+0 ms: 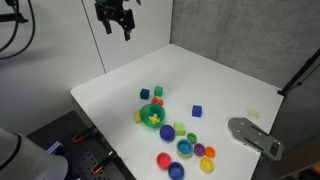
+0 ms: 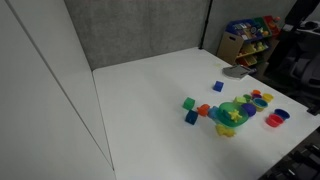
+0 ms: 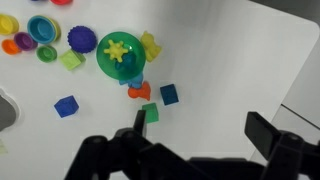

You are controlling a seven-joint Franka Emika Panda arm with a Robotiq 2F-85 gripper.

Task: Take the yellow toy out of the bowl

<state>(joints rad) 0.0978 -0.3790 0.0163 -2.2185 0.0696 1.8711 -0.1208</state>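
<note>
Backing onto a grey panel (image 2: 140, 28), white table (image 2: 150, 90) with the bowl (image 2: 232, 113)

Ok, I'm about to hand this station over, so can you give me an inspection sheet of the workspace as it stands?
Surface: white table, mostly bare, things grouped near one edge.
Job's things: yellow toy lies inside the green bowl, not yet taken out.
Clutter: coloured cups beside the bowl; blue cube and other small cubes around it; grey flat piece at the table's edge.
Hand: hand open, high above the table, touching nothing.
Cables: nothing seen on the table.
Surroundings: grey panels; shelf of coloured bins beyond the table.
</note>
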